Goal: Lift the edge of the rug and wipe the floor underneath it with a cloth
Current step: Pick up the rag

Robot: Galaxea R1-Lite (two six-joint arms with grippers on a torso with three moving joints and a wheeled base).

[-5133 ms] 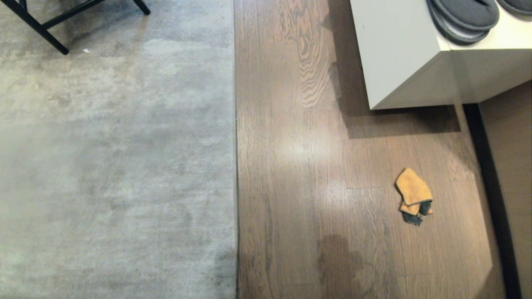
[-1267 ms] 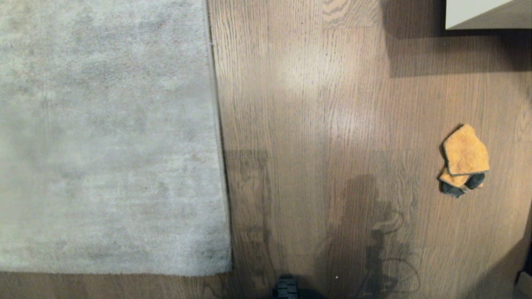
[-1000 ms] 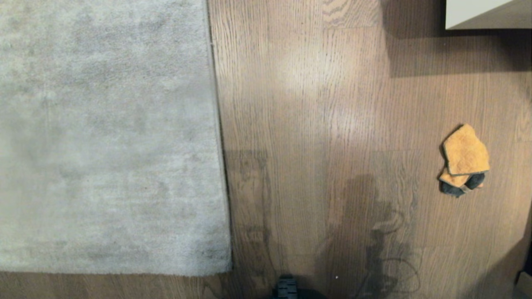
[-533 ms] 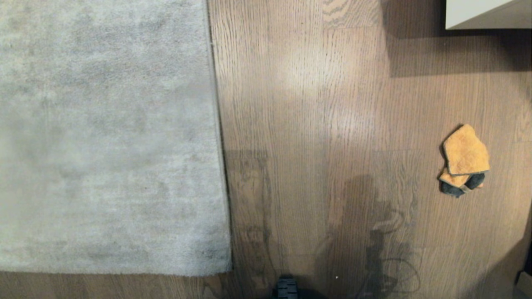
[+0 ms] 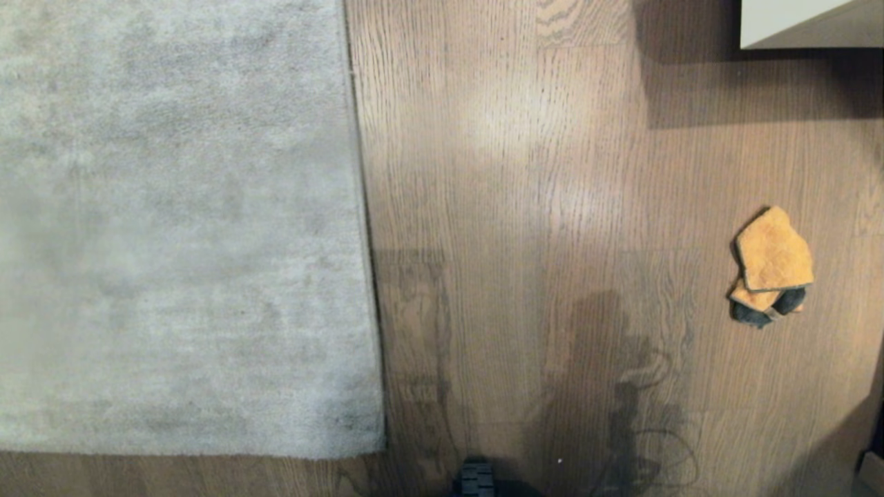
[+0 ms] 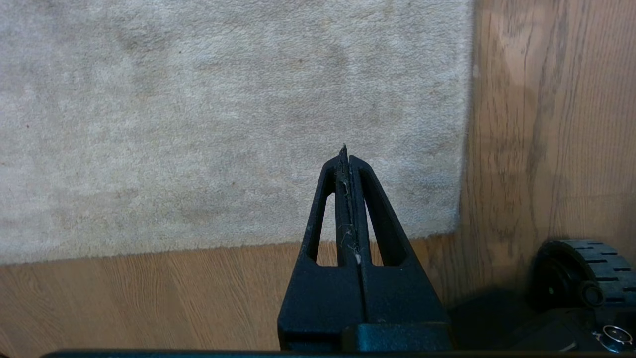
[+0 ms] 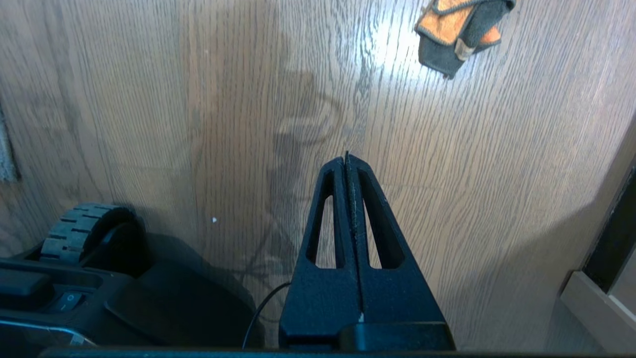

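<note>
both grippers hang above the floor with nothing in them. left gripper [image 6: 346, 155] has its fingers pressed flat together, tip poised over the lower right part of the rug; right gripper [image 7: 347, 160] is pressed together too, over bare floor [image 5: 552, 172]. neither arm shows in the head view, so they look parked rather than at work, and i judge no step of the task has begun.

rug [image 5: 173, 228] fills the left half of the head view and lies flat. its rug edge [image 5: 366, 241] runs top to bottom just left of centre and meets a squared corner [image 5: 378, 449] at the lower left of centre. that corner sits close under the left gripper in the left wrist view [image 6: 459, 226], which probably makes that arm the one to lift while the other wipes.

cloth [image 5: 770, 266] lies crumpled at the right of the head view, well apart from the rug, orange on top with a dark fold beneath; in the right wrist view it sits at the upper right [image 7: 459, 32], ahead of the closed fingers. fingers must spread before either grasp.

pale cabinet [image 5: 794, 21] peeks in at the upper right, and the robot's wheel [image 5: 476, 480] at the bottom edge. nothing lies between the right gripper and the cloth. the flat rug border hugging the planks may be the awkward part to get under.
</note>
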